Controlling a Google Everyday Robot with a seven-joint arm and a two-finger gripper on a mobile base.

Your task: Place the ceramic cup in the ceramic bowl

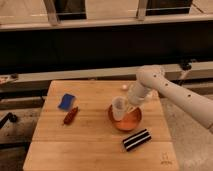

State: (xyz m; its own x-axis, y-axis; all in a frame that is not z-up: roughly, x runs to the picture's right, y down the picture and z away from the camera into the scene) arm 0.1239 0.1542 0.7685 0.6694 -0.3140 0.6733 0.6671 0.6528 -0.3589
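Above one ceramic bowl (131,125) | pincer (128,106) beside one ceramic cup (118,107)

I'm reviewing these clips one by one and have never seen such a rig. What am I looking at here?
The white jointed limb coming in from the right is a robot arm; the gripper at its end is low over the wooden table, right of centre. There is one camera, looking down on the table. The gripper is at the ceramic cup, upright in or just above the orange ceramic bowl; whether it grips the cup cannot be told. Also lying there: a blue pad, a reddish-brown item, a black-and-white striped item.
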